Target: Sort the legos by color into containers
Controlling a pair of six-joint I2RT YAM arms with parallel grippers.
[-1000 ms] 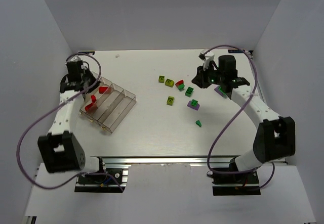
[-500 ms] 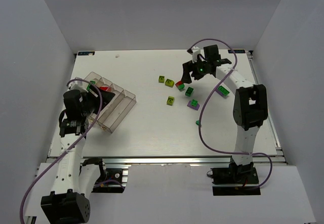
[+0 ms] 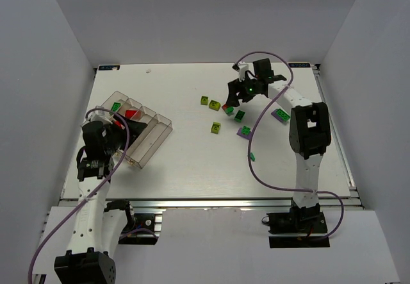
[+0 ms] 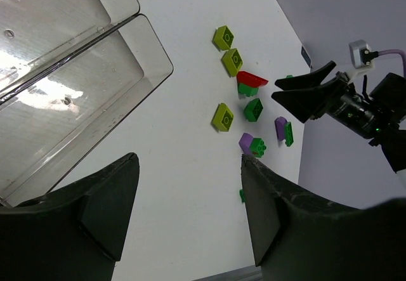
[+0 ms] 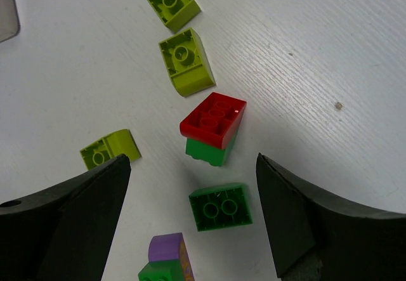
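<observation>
The legos lie scattered right of centre: yellow-green bricks (image 3: 204,100) (image 3: 216,127), a red brick stacked on a green one (image 3: 228,109), a green brick (image 3: 239,115) and purple-and-green pieces (image 3: 244,131) (image 3: 280,115). My right gripper (image 3: 234,99) hovers open over this cluster; in the right wrist view the green brick (image 5: 221,207) lies between its spread fingers, the red brick (image 5: 214,119) just beyond. The containers, a clear divided tray (image 3: 160,136), sit at the left with a red brick (image 3: 132,113) and a green one (image 3: 115,107) inside. My left gripper (image 3: 126,132) is open and empty at the tray's near side.
A small green piece (image 3: 252,156) lies alone toward the front. White walls close in the table on three sides. In the left wrist view the tray's empty compartments (image 4: 146,46) fill the upper left, and the right gripper (image 4: 304,97) shows beyond the bricks.
The left arm has pulled back from the tray's far left corner to its near side and opened. The right gripper has moved left over the brick cluster and opened wide.
</observation>
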